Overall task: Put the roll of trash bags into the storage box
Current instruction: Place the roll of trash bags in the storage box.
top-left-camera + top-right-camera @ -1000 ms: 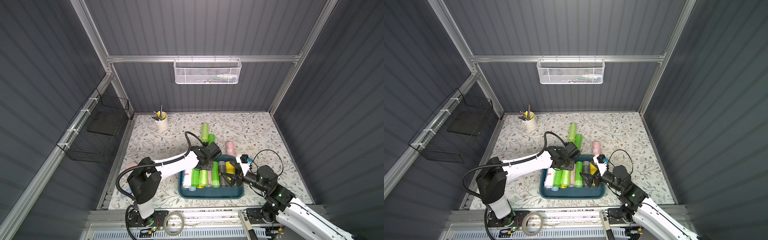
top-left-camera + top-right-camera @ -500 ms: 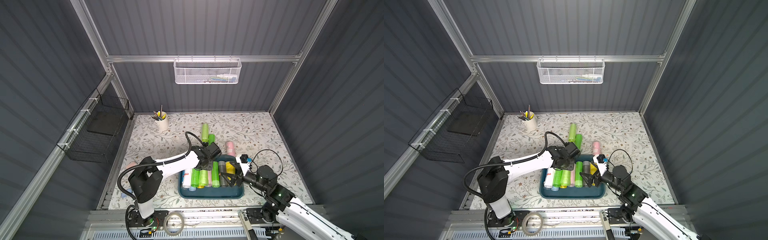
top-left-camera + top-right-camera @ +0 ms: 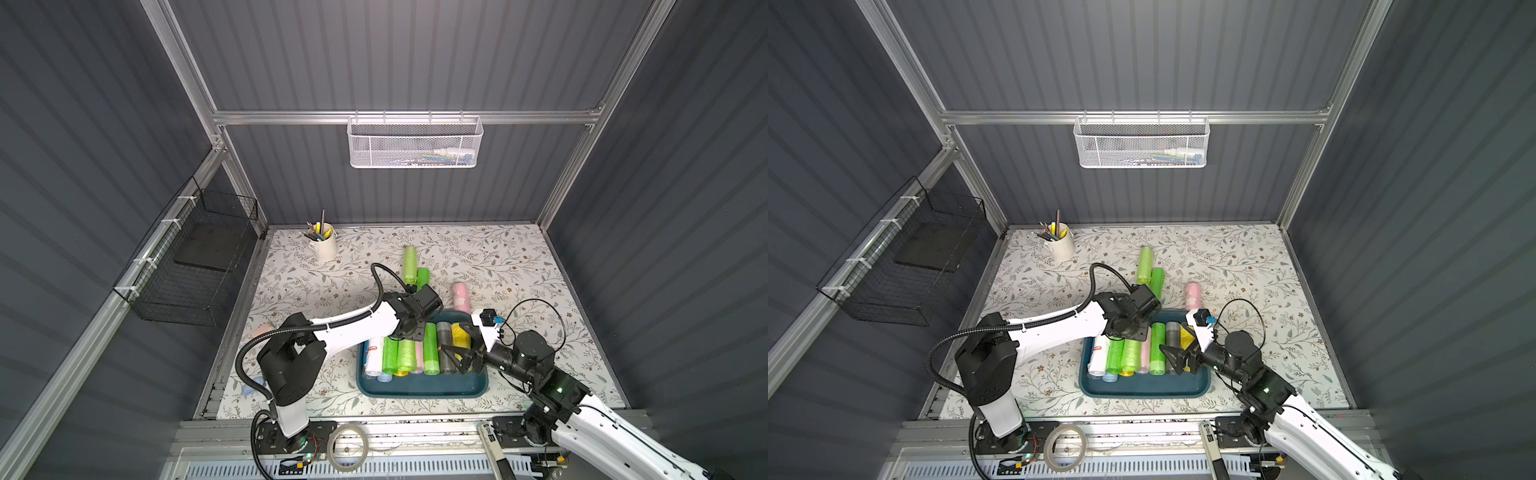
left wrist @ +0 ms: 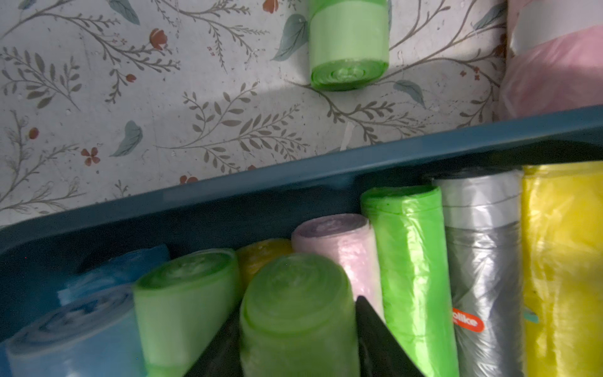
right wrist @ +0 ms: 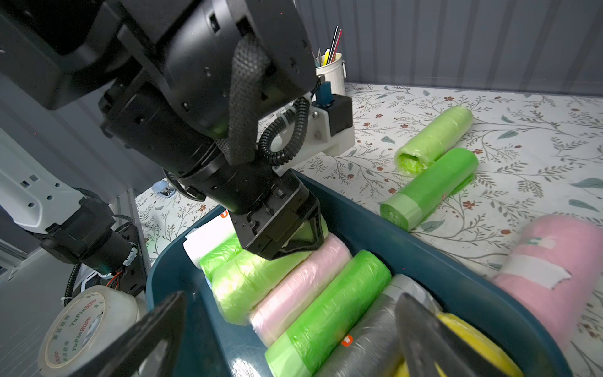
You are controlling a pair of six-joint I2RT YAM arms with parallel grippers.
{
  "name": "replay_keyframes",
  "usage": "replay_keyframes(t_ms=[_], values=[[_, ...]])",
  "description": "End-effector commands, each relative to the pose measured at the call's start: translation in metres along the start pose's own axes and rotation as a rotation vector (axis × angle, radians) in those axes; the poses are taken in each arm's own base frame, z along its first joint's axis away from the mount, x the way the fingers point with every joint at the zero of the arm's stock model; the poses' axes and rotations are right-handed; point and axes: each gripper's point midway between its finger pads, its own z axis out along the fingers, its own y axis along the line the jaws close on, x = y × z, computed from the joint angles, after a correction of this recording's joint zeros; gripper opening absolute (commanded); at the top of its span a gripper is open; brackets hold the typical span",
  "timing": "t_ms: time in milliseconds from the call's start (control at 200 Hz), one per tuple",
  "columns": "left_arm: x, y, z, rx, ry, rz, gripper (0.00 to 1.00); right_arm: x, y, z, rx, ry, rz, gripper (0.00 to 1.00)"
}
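Note:
The dark teal storage box (image 3: 419,392) (image 3: 1142,392) sits at the table's front and holds several rolls side by side. In the left wrist view my left gripper (image 4: 298,326) has its fingers against both sides of a light green roll of trash bags (image 4: 297,293), which rests among the other rolls. In the right wrist view that left gripper (image 5: 293,241) stands over the box's far end, on the same roll (image 5: 248,280). My right gripper (image 5: 290,295) (image 3: 451,349) hangs wide open over the grey and yellow rolls near the box's right side, holding nothing.
Two green rolls (image 3: 410,264) (image 3: 422,277) and a pink roll (image 3: 460,296) lie on the table just behind the box. A white cup of pens (image 3: 323,245) stands at the back left. A tape roll (image 3: 347,446) lies on the front rail. A white mesh basket (image 3: 415,143) and a black wire basket (image 3: 187,266) hang on the walls.

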Motion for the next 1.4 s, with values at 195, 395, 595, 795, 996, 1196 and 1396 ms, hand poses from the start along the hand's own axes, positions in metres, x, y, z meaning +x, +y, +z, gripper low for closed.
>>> replay_keyframes(t_ms=[195,395,595,795,996,1196,1396], values=[[-0.001,0.010,-0.004,-0.044,0.005,0.018,0.58,-0.003,-0.001,0.001,0.001,-0.013,-0.009,0.99],[-0.008,0.009,-0.016,-0.031,-0.024,0.018,0.60,-0.002,-0.002,0.002,0.007,-0.007,-0.007,0.99],[-0.012,0.014,-0.027,-0.044,-0.045,0.022,0.63,-0.002,-0.003,0.002,0.010,-0.006,-0.007,0.99],[-0.018,0.023,-0.044,-0.063,-0.090,0.018,0.66,-0.001,-0.003,0.002,0.009,-0.007,-0.005,0.99],[-0.022,0.031,-0.060,-0.069,-0.126,0.027,0.69,-0.001,-0.006,0.002,0.024,-0.004,-0.003,0.99],[-0.034,0.013,-0.094,0.096,-0.237,0.127,0.78,-0.001,-0.012,0.002,0.053,-0.009,0.008,0.99],[-0.026,0.011,-0.126,0.270,-0.427,0.282,1.00,-0.003,-0.017,0.002,0.081,-0.003,0.011,0.99]])
